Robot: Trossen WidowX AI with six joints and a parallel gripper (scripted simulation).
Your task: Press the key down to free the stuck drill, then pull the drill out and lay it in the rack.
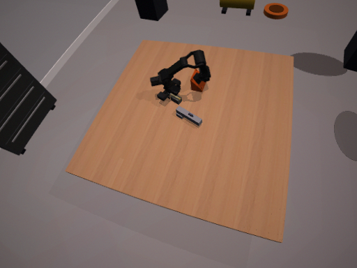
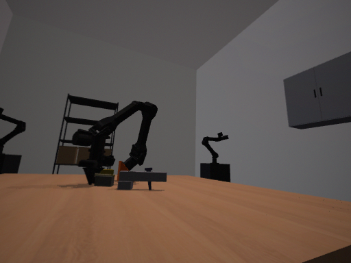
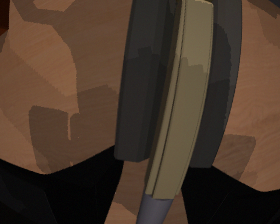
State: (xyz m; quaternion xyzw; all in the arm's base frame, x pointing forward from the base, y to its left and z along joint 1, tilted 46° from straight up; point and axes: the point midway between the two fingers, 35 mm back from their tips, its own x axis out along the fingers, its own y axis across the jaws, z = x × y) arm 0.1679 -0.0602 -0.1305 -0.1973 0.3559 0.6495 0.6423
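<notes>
The drill [image 1: 175, 97] [image 3: 192, 90], an olive bar with a purple-grey shank at its near end, lies lengthwise between the two dark walls of the rack [image 1: 177, 101] [image 2: 104, 181] [image 3: 141, 95]. My gripper [image 3: 153, 152] is partly open, its black fingers apart on either side of the drill's near end. In the exterior view a finger points down at the rack's left end. The grey block [image 1: 196, 119] [image 2: 158, 177] stands on the table beyond the rack. Its small dark blue key [image 1: 190, 114] [image 2: 148, 169] shows on top. Whether the drill touches the rack floor is hidden.
An orange wedge-shaped piece [image 1: 197, 87] [image 2: 121, 167] stands by the arm, behind the rack and the grey block. The wooden table [image 1: 209, 174] [image 2: 171, 222] carries all of these. The grey block is close to the rack's right end.
</notes>
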